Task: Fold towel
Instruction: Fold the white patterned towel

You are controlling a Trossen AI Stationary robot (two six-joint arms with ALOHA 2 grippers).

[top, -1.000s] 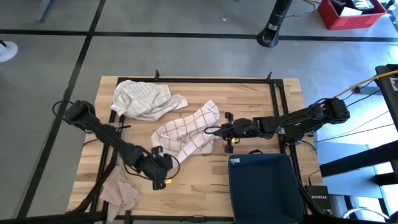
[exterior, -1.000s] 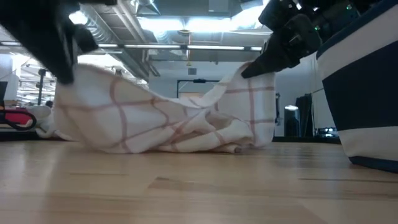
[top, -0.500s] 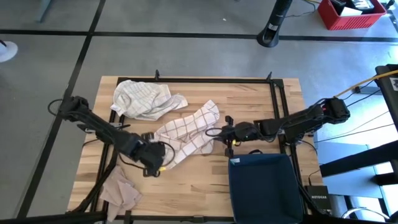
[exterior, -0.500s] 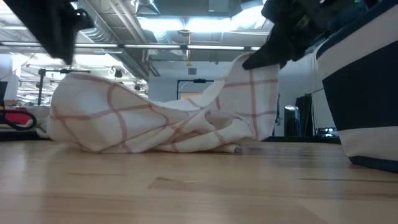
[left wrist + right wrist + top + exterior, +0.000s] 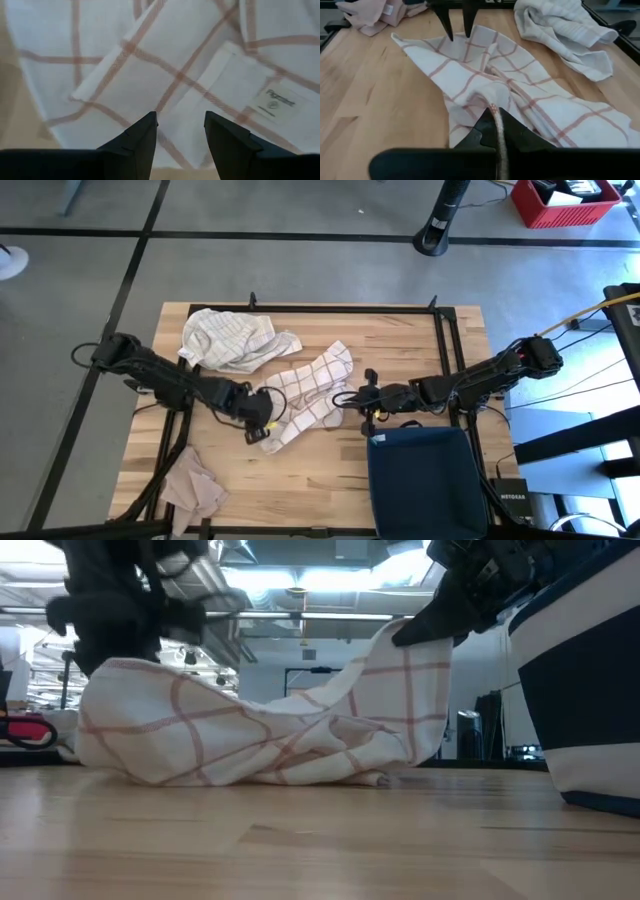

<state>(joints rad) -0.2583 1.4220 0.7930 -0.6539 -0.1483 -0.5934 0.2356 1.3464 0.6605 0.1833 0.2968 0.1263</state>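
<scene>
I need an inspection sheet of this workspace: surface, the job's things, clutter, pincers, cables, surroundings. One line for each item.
Surface: wooden table with a dark frame around its edge.
Job's things: checked towel, crumpled near the middle, one edge lifted.
Clutter: white towel bunched at the far side; beige cloth at the near left corner; dark blue bin at the near right.
Pincers: left pincer open, above the checked towel's near end; right pincer shut on the checked towel's edge.
Cables: yellow cable and dark cables right of the table.
Surroundings: grey floor with dark lines; red crate at the far right.
</scene>
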